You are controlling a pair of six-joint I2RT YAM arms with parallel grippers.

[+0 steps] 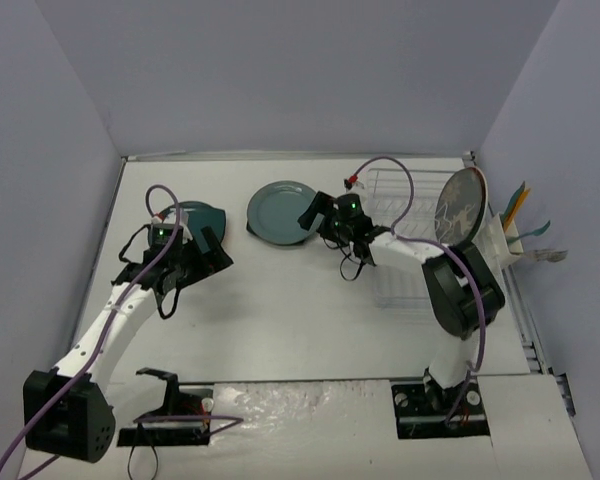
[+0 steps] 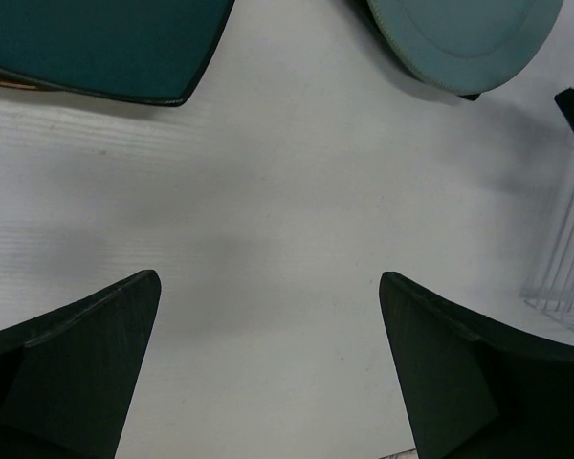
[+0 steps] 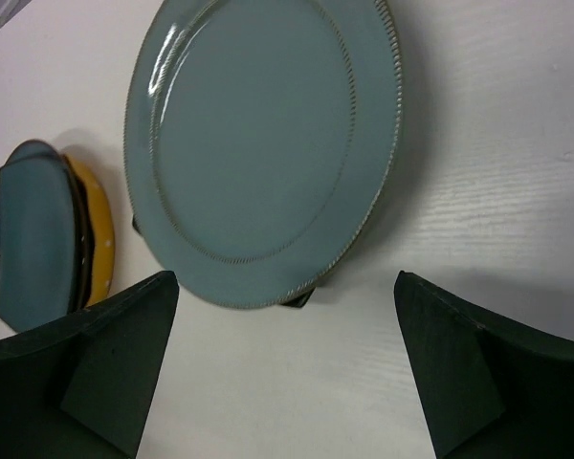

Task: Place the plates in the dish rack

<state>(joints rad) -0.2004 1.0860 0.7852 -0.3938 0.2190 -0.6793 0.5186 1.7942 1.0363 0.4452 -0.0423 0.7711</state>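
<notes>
A grey-green round plate [image 1: 278,212] [image 3: 258,143] lies flat at the back middle of the table, a corner of a dark squarish plate sticking out from under its near rim. My right gripper [image 1: 321,222] [image 3: 285,287] is open just short of that rim, with nothing between its fingers. A dark teal squarish plate [image 1: 202,216] [image 2: 96,43] lies at the back left on an orange-yellow plate [image 3: 98,244]. My left gripper [image 1: 202,256] [image 2: 268,287] hovers open over bare table in front of it. The white wire dish rack [image 1: 405,240] [image 2: 564,273] stands on the right with one plate [image 1: 460,205] upright in it.
A utensil holder [image 1: 515,235] with several utensils hangs on the rack's right side. Grey walls close in the table at the left, back and right. Cables loop over both arms.
</notes>
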